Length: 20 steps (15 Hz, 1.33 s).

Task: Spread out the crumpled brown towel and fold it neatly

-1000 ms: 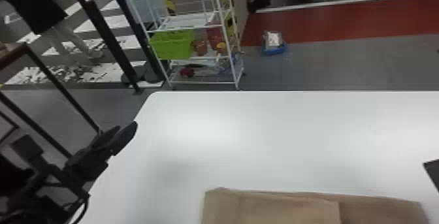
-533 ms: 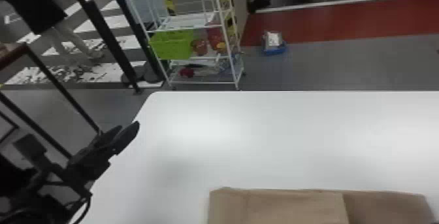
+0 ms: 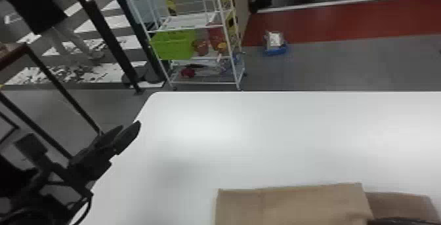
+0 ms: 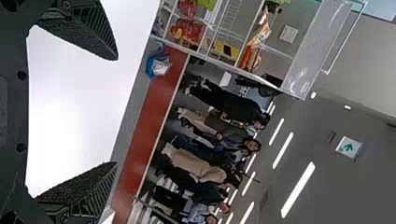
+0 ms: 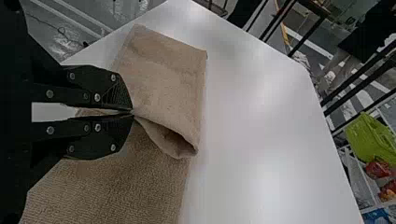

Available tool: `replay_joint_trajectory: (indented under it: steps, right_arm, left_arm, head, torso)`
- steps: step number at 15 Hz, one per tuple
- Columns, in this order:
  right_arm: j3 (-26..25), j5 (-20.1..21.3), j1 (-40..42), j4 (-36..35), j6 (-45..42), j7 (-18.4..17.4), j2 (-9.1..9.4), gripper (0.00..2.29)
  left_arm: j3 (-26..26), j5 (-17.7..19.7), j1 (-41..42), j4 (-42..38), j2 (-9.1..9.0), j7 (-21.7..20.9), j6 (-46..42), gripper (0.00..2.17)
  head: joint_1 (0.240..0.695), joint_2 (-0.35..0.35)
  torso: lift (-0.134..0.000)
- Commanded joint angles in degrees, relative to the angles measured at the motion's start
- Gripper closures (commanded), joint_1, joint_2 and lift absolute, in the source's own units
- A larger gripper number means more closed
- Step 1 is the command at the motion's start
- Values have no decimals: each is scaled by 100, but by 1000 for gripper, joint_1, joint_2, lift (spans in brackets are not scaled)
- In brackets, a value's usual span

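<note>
From where I stand, the right gripper (image 5: pixel 132 112) has its two black fingers clenched together on the edge of the brown towel (image 5: pixel 166 79), pinching a bit of the upper layer. Just beside the fingertips that layer puffs up into a small open mouth (image 5: pixel 177 140). The towel lies on the white table (image 3: pixel 262 135), at the side nearest the robot, with a flap turned over the rest. I'd say the spreading is done and the flap's edge is being lifted.

My worry is that pinch. If the fingers drag instead of letting go cleanly, the flap could skew or bring the layer beneath along, since the tabletop looks slick and nothing else pins the cloth. Let go as it is, the puffed part might set as a crease.

The cloth looks soft and fairly thick, smoother on the flap and coarsely ribbed below; the flap is roughly a rectangle, its far edge nearly straight. The lower layer sticks out past it toward the robot's right.

Well apart, the left gripper (image 4: pixel 116 111) waits empty by the table's left edge, fingers spread wide. Beyond stands a white shelf rack (image 3: pixel 192 83) holding a green bin (image 3: pixel 174 45).
</note>
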Motion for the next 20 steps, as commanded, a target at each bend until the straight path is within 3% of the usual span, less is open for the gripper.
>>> replay_joint_trajectory:
  steps: [1, 5, 6, 8, 11, 13, 16, 17, 20]
  right_arm:
    - [-391, -177, 243, -309, 65, 18, -96, 1035]
    - [-1190, -415, 744, -547, 65, 211, -166, 1035]
    - [-1226, -388, 850, -582, 65, 220, -166, 1035]
    - [-813, 104, 885, -406, 65, 229, -157, 1035]
    - [-892, 130, 674, -213, 65, 229, -192, 1035]
    - [-1208, -125, 665, -257, 65, 229, -210, 1035]
    - [-2061, -836, 744, -564, 65, 229, -201, 1035]
    - [-2175, -854, 893, -635, 65, 255, -201, 1035]
    - [-1876, -309, 1263, -450, 65, 387, -183, 1035]
  left_arm:
    - [-34, -24, -19, -8, -7, -1, -7, 87]
    - [-34, -50, -62, 28, 2, 8, 11, 87]
    - [-51, -59, -80, 28, 2, 8, 11, 87]
    - [-86, -77, -106, 36, -7, 8, 11, 87]
    - [-157, -112, -106, 28, -7, 8, 11, 87]
    - [-157, -138, -106, 28, 2, 17, 11, 87]
    - [-139, -129, -106, -8, -16, 17, 81, 87]
    - [-130, -129, -106, 1, -7, 17, 81, 87]
    - [-174, -129, -106, 28, -7, 17, 64, 87]
  head:
    - [695, 350]
    - [695, 350]
    - [695, 350]
    - [695, 350]
    - [695, 350]
    - [695, 350]
    - [695, 350]
    - [695, 350]
    - [695, 350]
  torso:
    - [-122]
    - [-122]
    - [-122]
    - [-122]
    - [-122]
    - [-122]
    - [-122]
    - [-122]
    - [-122]
